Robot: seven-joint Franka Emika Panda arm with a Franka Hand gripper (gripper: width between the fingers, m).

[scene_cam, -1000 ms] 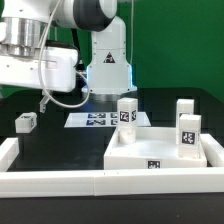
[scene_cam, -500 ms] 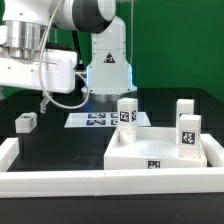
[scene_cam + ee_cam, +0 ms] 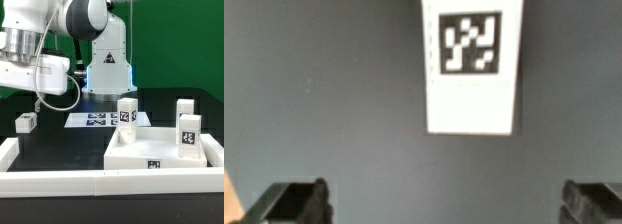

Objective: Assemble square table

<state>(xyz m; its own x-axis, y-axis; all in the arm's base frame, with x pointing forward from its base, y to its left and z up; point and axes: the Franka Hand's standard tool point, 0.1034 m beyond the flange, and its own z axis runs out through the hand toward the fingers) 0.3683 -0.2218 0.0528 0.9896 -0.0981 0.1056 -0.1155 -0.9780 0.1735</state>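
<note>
**Item 1: tabletop** point(image 3: 150, 152). White square tray with a raised rim, sitting on the black table and showing a tag on its near edge. It is serving as the landmark for every entry below, and it is not shifting between the earlier pictures and this one.

**Item 2: standing legs.** Three white tagged leg blocks are standing upright inside the tabletop's rim: first leg point(image 3: 127, 112), second leg point(image 3: 185, 108) and third leg point(image 3: 189, 135). Whether they are fastened cannot be told. None is moving.

**Item 4: loose leg** point(image 3: 25, 122). It is lying on the black table well apart from the tabletop, toward the exterior view's left. The wrist view is showing a white tagged leg point(image 3: 470, 70) lying flat on dark table, probably this same piece.

**Item 5: marker board** point(image 3: 95, 120). It is lying flat behind the tabletop.

**Item 6: border rail** point(image 3: 60, 181). It is running along the table edge in front of the tabletop.

**Item 7: arm** point(image 3: 40, 70). This is the only thing changing: over the last second it has been swinging and tilting above the ground on the loose leg's side of the tabletop.

**Item 8: gripper** point(image 3: 446, 200). The jaws are standing wide and gripping nothing. The fingertips point(image 3: 295, 200) are flanking bare table, with the lying leg just beyond them and not between them.

**Assessment.** The arm is apparently lining up on the fourth leg, so pickup is judged not yet begun.
</note>
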